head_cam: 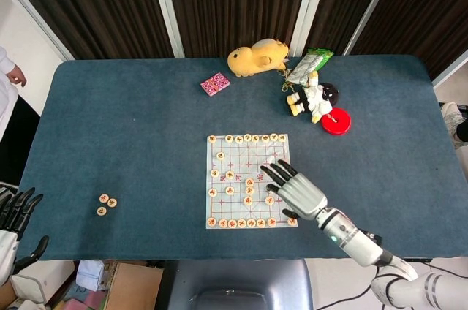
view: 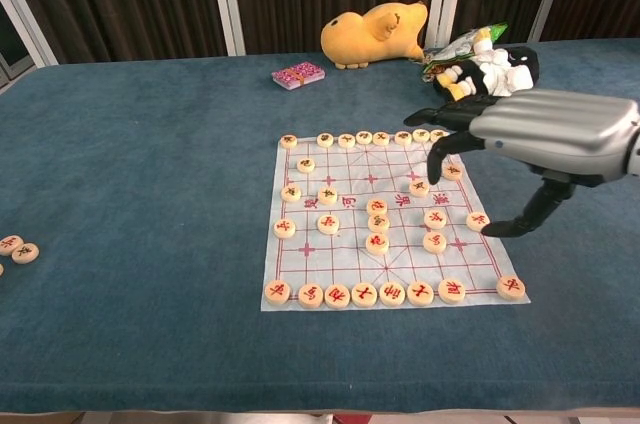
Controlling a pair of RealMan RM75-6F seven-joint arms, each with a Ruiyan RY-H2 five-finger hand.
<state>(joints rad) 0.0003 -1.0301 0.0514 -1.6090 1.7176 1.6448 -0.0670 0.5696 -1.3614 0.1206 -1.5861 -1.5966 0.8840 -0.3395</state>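
Fingers of right robot hand [view: 545, 134] spread above chess board [view: 330, 264]

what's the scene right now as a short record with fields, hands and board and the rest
right hand: over the right side of the chess board, fingers spread, holding nothing; fingertips still above the chess pieces, not touching them
left hand: at the table's near left edge, fingers apart, holding nothing
board: paper xiangqi sheet with round wooden pieces on it
loose pieces: three, on the cloth left of the board
far side: yellow plush toy, pink card pack, snack bag, black and white doll, red disc
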